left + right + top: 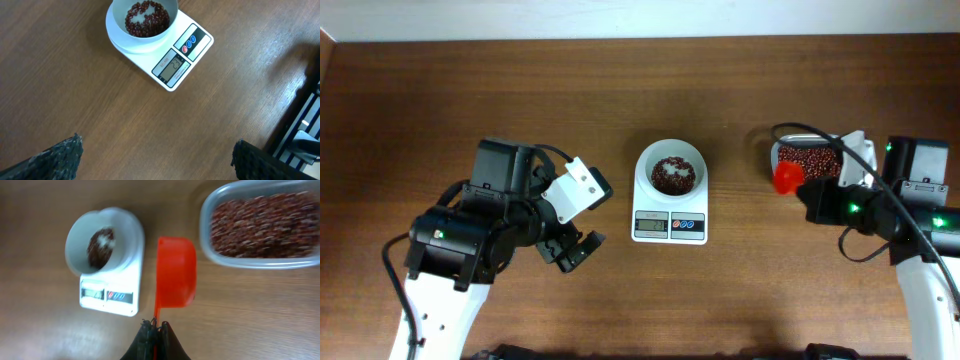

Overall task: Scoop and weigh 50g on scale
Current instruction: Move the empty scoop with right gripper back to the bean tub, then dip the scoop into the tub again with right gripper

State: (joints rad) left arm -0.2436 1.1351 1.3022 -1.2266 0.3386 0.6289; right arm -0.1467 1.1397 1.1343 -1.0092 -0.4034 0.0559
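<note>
The white scale [669, 227] stands mid-table with its round white bowl [669, 152] on top. A small heap of dark red-brown beans [673, 175] lies in the bowl. My right gripper [156, 326] is shut on the thin handle of an orange-red scoop [176, 272], which hovers between the scale [107, 297] and the tub; no beans show in it. My left gripper [157, 160] hangs open over bare wood, below and left of the scale [176, 67], nothing between its fingertips [65, 155].
A clear plastic tub [775, 150] full of the same beans [262, 225] sits right of the scale, just beyond the scoop [787, 178]. Both arms' bodies flank the scale. The table's far edge runs along the top of the overhead view.
</note>
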